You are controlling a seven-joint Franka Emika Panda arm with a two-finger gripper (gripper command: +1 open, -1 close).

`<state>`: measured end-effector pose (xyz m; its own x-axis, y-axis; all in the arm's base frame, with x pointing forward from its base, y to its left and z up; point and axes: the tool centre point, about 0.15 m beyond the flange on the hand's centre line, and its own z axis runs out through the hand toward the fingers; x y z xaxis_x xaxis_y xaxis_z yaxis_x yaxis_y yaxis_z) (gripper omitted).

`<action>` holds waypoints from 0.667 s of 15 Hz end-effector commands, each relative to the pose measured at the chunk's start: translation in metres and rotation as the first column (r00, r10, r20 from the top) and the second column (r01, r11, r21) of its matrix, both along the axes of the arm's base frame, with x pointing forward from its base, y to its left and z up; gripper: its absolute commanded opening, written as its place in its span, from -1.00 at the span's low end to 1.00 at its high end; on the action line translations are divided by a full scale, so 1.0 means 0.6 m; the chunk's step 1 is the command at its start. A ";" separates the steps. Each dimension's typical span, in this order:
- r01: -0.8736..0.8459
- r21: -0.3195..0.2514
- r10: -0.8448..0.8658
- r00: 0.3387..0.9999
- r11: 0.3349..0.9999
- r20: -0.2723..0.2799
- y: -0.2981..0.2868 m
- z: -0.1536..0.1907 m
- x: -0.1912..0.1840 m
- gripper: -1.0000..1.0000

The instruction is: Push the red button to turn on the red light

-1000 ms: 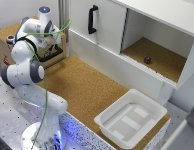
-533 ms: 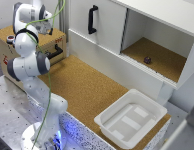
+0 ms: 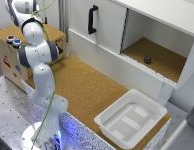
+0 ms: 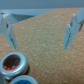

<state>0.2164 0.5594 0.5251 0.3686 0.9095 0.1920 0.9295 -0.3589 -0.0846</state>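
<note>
The red button (image 4: 12, 62) has a dark red cap and a pale rim. It sits on a brown wooden box (image 3: 52, 34) at the exterior view's left, where it also shows (image 3: 10, 38). A blue-capped button (image 4: 22, 80) stands right beside it, also seen in the exterior view (image 3: 17, 43). My gripper (image 4: 39, 46) is open and empty, above the box top, with the red button near one finger (image 4: 7, 30) and apart from it. In the exterior view the hand is near the top left, largely hidden behind the arm.
A white tray (image 3: 129, 117) lies on the cork surface (image 3: 87, 85) at the exterior view's right. Behind stands a white cabinet with a black handle (image 3: 92, 20) and an open compartment holding a small dark object (image 3: 147, 60).
The arm has swung upward and toward the box at the exterior view's left. Its hand is now near the top left of the frame.
</note>
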 end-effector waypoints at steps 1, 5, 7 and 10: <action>-0.146 -0.203 0.152 0.988 0.968 0.015 0.078 0.036 -0.040 1.00; -0.243 -0.198 0.255 0.966 0.950 0.038 0.093 0.038 -0.070 -1.00; -0.276 -0.203 0.290 0.956 0.940 0.043 0.096 0.039 -0.080 -1.00; -0.331 -0.211 0.343 0.939 0.920 0.020 0.088 0.034 -0.092 -1.00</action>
